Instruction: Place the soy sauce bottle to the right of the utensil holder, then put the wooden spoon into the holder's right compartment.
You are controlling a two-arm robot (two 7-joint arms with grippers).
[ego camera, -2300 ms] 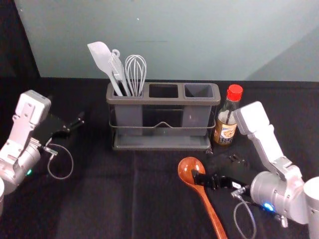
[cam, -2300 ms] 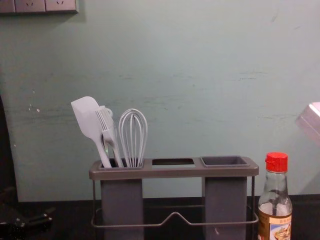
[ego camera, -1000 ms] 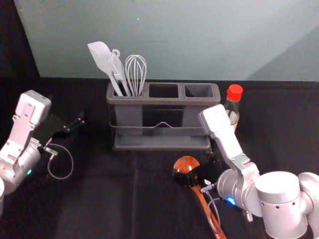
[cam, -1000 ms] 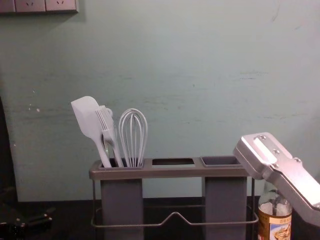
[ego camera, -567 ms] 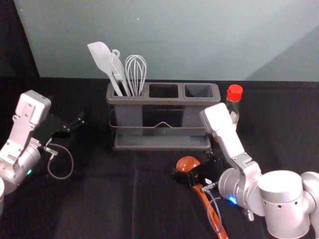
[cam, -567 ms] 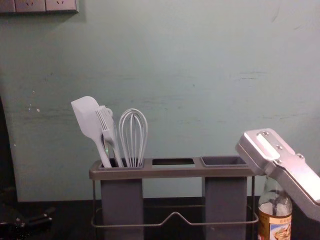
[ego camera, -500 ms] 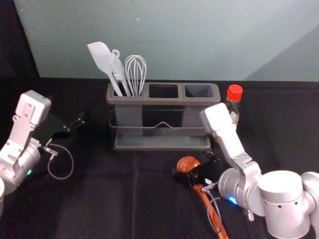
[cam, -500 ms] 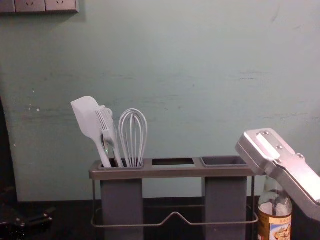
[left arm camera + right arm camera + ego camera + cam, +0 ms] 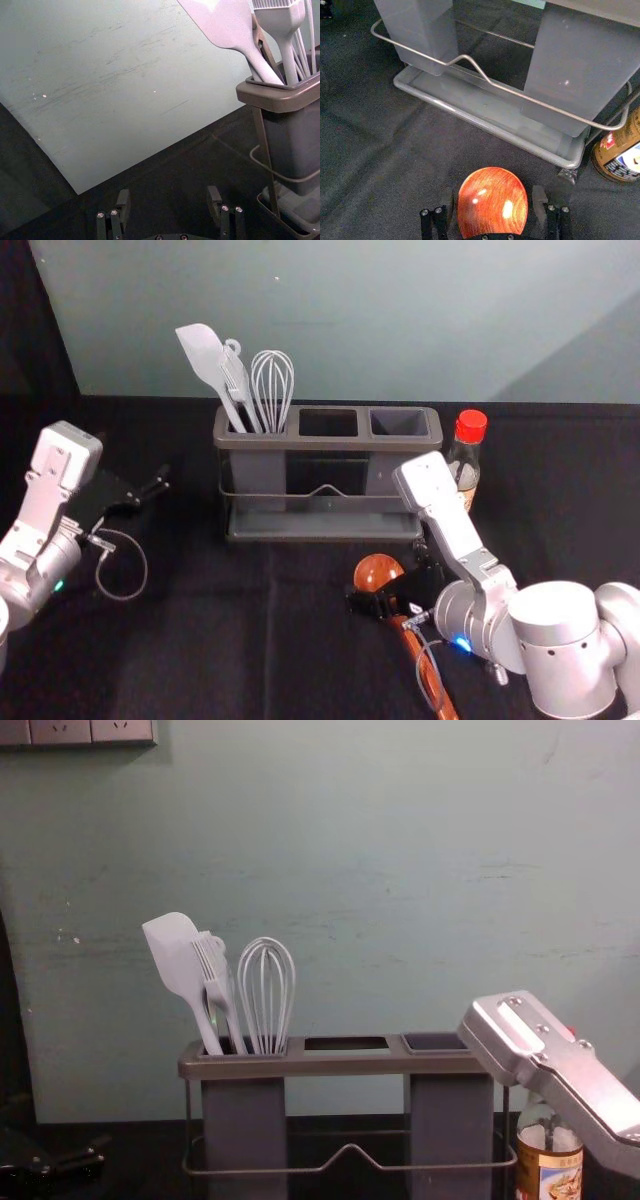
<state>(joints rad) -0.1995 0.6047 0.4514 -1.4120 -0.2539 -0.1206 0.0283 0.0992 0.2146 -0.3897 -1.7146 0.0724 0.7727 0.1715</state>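
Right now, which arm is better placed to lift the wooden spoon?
Right, I'd say: the open right pincer straddles the wooden spoon, and the right compartment lies on that side. The left pincer is off past the utensil holder's left end.

Softly lit wall (image 9: 330, 320), slanting shadow at right above the far edge of black cloth (image 9: 180, 620), glare on wooden spoon (image 9: 492, 197)
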